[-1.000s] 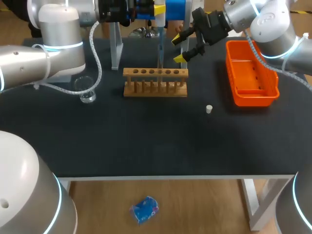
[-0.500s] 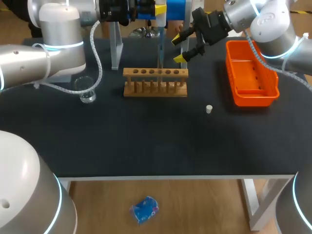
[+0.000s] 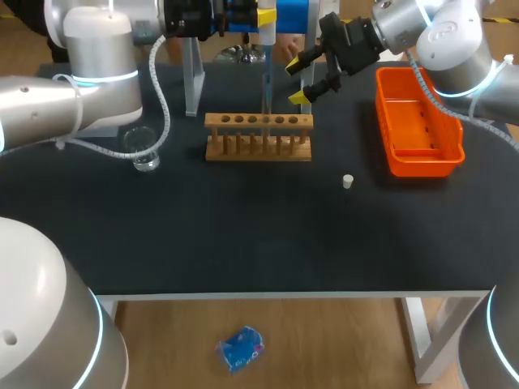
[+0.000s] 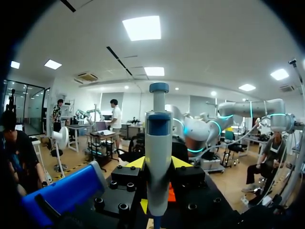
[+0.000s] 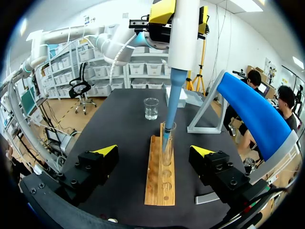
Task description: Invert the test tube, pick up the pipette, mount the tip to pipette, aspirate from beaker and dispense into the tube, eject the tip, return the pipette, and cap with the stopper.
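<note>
Blue-tipped pipette (image 5: pixel 181 47) stays lowered in the test tube (image 5: pixel 170 153).

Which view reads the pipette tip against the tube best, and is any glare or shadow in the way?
Right wrist view: evenly lit, the pipette's blue tip enters the test tube in the rack, no glare. Head view: the clear tube barely shows against the dark table. Left wrist view: the pipette body fills the middle and hides tip and tube.
</note>
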{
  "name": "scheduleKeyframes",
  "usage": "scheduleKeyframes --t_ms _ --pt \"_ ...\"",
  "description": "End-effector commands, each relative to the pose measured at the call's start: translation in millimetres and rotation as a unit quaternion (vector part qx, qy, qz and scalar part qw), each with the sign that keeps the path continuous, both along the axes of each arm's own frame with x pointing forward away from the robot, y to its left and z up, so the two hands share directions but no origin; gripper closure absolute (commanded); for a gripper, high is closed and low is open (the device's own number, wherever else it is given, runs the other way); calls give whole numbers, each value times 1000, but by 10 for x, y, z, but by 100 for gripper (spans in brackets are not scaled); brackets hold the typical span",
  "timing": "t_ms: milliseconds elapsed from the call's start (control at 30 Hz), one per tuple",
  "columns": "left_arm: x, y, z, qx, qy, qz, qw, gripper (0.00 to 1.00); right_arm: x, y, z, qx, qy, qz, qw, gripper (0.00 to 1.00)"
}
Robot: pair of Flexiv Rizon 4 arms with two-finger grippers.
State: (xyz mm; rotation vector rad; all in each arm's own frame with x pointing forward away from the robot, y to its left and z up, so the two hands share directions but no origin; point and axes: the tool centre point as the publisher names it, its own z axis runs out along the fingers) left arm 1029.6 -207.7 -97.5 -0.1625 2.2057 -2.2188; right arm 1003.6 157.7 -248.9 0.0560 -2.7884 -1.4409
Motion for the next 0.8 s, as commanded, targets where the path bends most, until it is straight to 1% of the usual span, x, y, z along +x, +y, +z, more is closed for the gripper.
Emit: scheduleKeyframes --t_ms 33,433,800 --pt "-16 2 -3 1 0 4 1000 100 3 -4 1 -1 0 0 1000 0" --pt "43 15 1 1 -3 3 1000 100 3 -4 1 -1 0 0 1000 0" --pt "56 17 -5 1 -2 5 1000 100 3 -4 1 -1 0 0 1000 0"
